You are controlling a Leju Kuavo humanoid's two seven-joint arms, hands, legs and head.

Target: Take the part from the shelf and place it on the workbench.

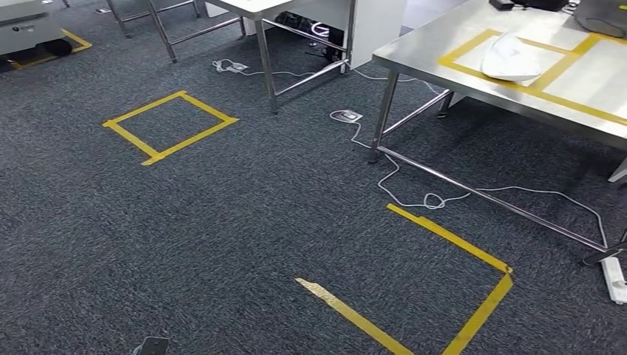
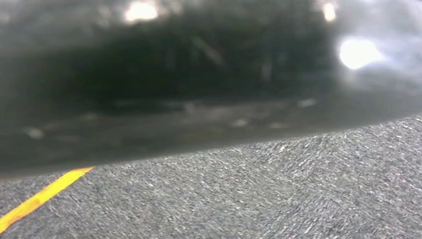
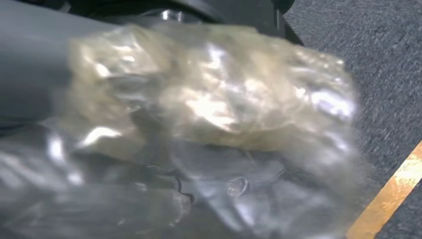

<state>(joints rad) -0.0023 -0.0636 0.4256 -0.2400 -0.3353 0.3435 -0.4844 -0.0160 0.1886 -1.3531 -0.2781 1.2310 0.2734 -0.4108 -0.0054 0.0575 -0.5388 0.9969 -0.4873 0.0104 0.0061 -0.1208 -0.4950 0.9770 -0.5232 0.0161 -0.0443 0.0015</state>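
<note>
We look down at a dark grey carpet floor. On the right, far from us, stands a shiny metal desk. Yellow tape makes boxes on top of the desk. A white curved thing lies in one taped box; we cannot tell just what it is.

A white cable runs over the floor under the desk. A white power strip lies at the far right edge. On the carpet to the left we see a yellow tape square. Near us and more to the right is a bigger yellow tape outline, open on one side. Metal legs of another table stand at the far middle.

In the right wrist view, our right hand shows no part in it. The wrapping on the hand is clear, crinkly plastic, pale and yellowish. It is blurry. It lies across the hand, and the grey thumb is beside it. Carpet and a yellow tape stripe show below.

In the left wrist view we see carpet and a yellow tape line. We cannot tell how our left hand is.
</note>
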